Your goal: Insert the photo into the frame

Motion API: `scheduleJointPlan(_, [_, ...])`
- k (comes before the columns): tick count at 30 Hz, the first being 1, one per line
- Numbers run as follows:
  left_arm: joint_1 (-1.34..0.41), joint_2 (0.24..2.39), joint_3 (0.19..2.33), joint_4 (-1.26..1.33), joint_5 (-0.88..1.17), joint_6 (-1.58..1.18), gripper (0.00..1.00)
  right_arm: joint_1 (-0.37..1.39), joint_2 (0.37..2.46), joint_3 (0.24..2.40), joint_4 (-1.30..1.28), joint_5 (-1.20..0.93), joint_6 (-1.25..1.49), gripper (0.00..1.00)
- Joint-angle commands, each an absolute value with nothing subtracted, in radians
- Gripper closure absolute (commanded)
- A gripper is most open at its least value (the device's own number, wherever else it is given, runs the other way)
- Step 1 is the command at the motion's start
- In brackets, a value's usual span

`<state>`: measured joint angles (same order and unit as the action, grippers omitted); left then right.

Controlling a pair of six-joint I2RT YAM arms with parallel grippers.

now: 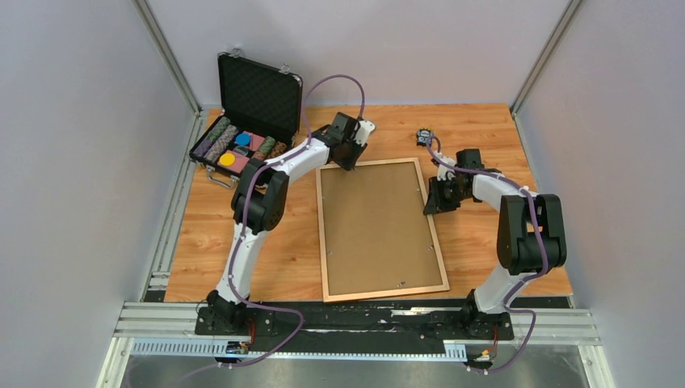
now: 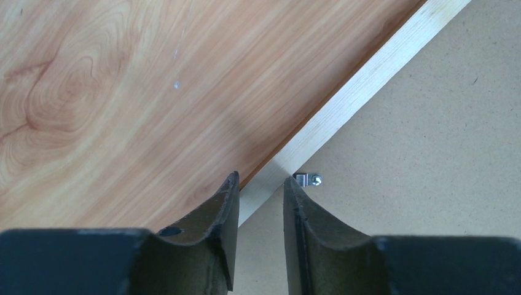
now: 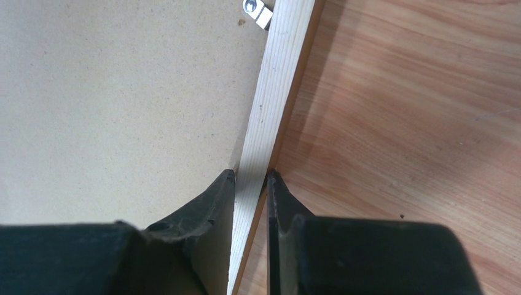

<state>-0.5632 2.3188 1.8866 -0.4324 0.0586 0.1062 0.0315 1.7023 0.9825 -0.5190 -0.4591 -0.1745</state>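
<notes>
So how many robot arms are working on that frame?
2. The left arm reaches to the frame's far edge, left of its middle; the right arm meets its right edge. None seems hidden.

- Bare table (image 1: pixel 202 259) to the left of the frame (image 1: pixel 321 234) gives open passage along that long side.
- The open black case (image 1: pixel 258 101), lid raised, blocks the far-left corner.
- A small device (image 1: pixel 423 136) lies on the far table, beyond the frame's right corner.
- The left gripper (image 1: pixel 349 164) occupies the frame's far edge, left of its middle, opening across the moulding.
- The right gripper (image 1: pixel 430 208) occupies the right moulding, clamped across it.
- Enclosure walls (image 1: pixel 81 178) close both flanks.
</notes>
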Motion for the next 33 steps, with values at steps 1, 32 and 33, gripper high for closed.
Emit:
scheduleJointPlan(1, [-0.552,2.245,1.850,-0.494,0.052,0.067,0.62,0.041,1.745,0.987,-0.510,-0.501,-0.212,1.00])
scheduleJointPlan(32, [-0.552,2.377,1.977,-0.544,0.064,0.196,0.47,0.041,1.755,0.989,-0.511,-0.499,-0.207,1.00])
scheduleJointPlan(33, [-0.553,2.377,1.976,-0.543,0.068,0.189,0.47,0.041,1.755,0.989,-0.511,-0.499,-0.207,1.00])
